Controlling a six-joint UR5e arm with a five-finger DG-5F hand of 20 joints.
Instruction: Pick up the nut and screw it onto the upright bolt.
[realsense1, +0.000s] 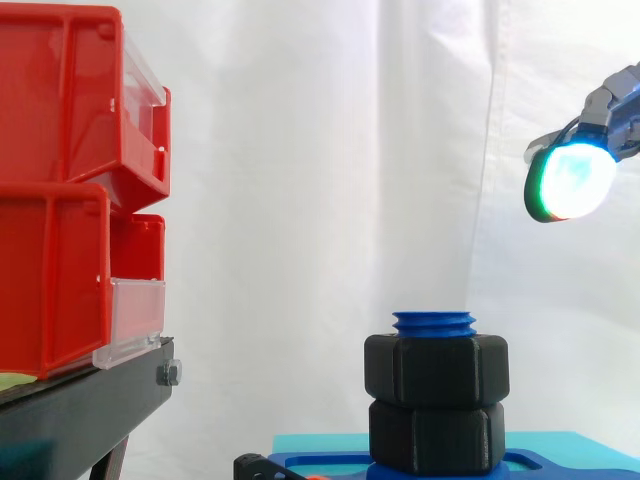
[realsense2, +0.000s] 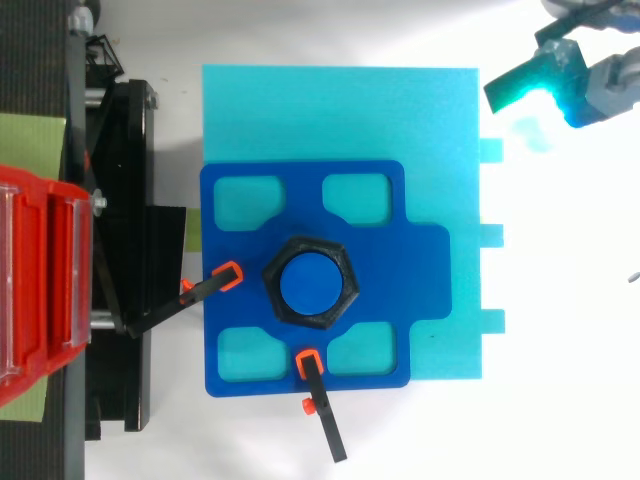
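Observation:
A blue upright bolt rises from the blue fixture plate. A black hex nut sits threaded on it, with only the top few blue threads above it. Directly beneath is a second black hex piece resting on the plate. From above, the nut rings the bolt's round blue top. My hand hangs high and to the right, well away from the bolt, showing a glowing white-green pad. In the top view my hand is past the far right corner of the cyan base, open and holding nothing.
Red bins are stacked on a black stand at the left. The fixture plate lies on a cyan base. Two black clamps with orange tips press on the plate from the left and front.

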